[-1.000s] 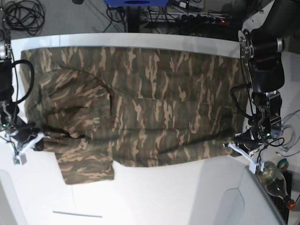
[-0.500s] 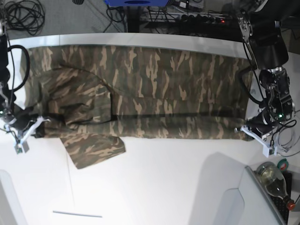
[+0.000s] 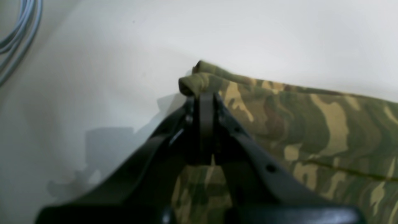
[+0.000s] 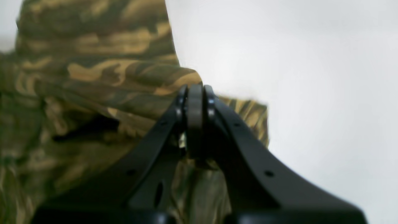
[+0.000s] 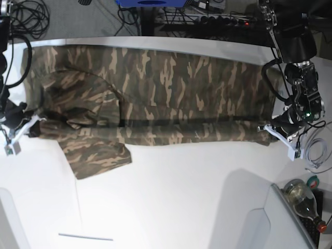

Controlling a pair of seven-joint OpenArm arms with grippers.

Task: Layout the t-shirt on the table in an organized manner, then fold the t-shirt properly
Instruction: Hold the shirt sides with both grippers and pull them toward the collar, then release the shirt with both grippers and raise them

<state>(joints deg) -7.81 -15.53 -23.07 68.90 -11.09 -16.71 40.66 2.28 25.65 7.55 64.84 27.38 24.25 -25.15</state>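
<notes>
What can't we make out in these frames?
- Right gripper: the pinched t-shirt is motion-blurred in the right wrist view.
- Left gripper: its own black fingers hide the cloth below in the left wrist view.
- Base view: the shirt's folded-under layer and collar are covered by the top layer.
- Bottle: label too small to read.

Clutter around the work area
Glass bottle (image 5: 305, 202) near right; grey cable (image 5: 315, 151) beside it; black cables (image 5: 32, 15) far left.

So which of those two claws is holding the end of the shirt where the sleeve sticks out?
The right gripper, at the base view's left edge. Its jaws pinch the t-shirt beside the sleeve splayed onto the table; the left gripper holds the plain end.
</notes>
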